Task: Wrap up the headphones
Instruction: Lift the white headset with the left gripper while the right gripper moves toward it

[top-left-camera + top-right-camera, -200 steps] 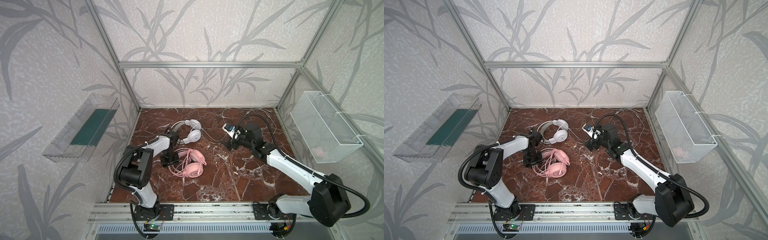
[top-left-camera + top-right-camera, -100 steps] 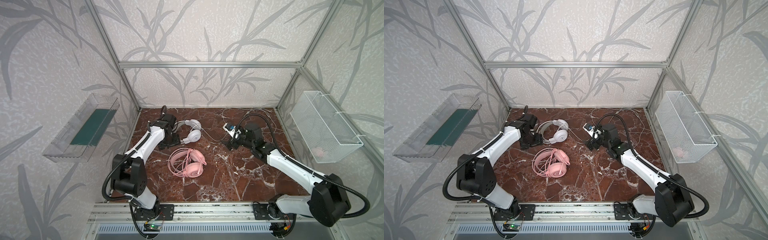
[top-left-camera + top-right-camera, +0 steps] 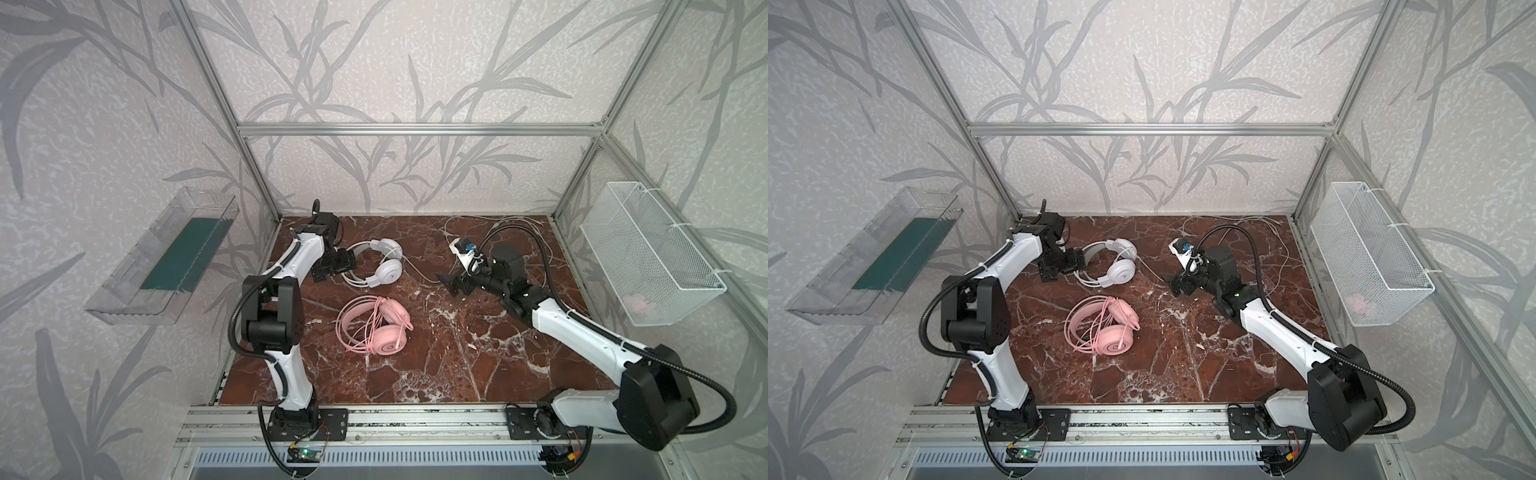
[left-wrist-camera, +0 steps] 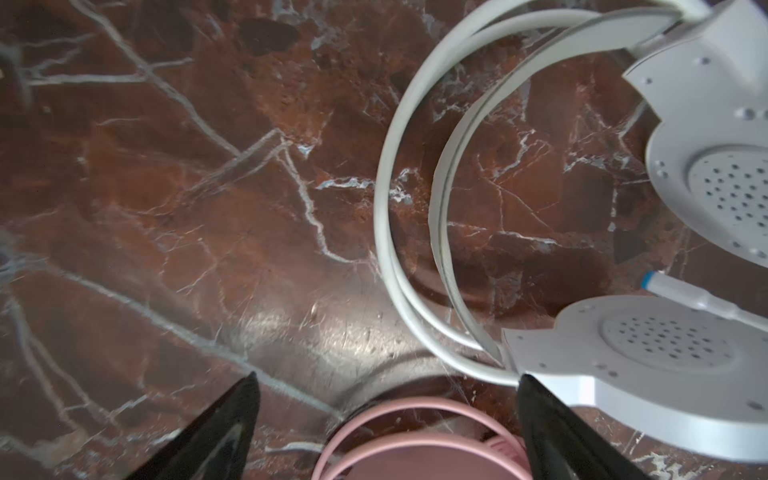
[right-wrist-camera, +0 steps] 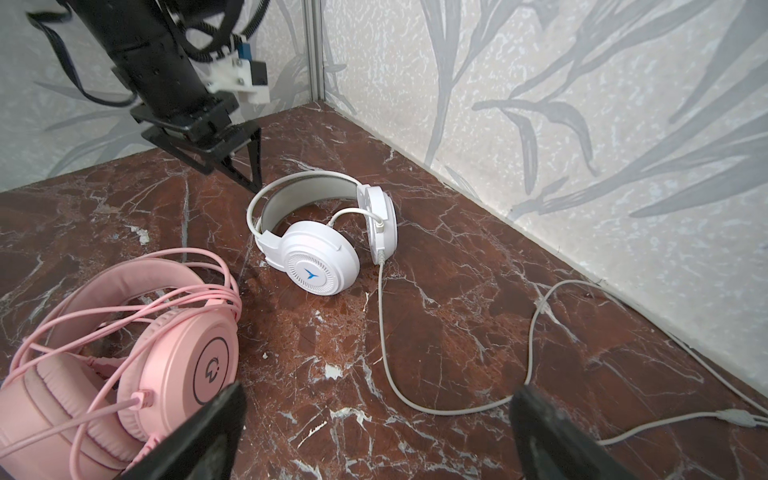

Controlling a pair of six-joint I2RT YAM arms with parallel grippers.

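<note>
Gaping empty, left claw borders white headphones — right claw gapes empty, well apart.

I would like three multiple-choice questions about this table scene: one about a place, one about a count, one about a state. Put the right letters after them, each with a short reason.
1. Where does the white headset lie, compared with the pink headset?
A. On top of it.
B. Nearer the front edge.
C. Farther back on the table.

2. How many headsets lie on the table?
A. One.
B. Two.
C. Three.

3. How is the white cable?
A. Trailing loose across the table.
B. Wound around its headband.
C. Tucked under the pink headset.

Answers:
1 C: in both top views the white one lies behind the pink one, apart from it.
2 B: one white and one pink, no more.
3 A: in the right wrist view it runs away from the headset over the bare marble.
</note>
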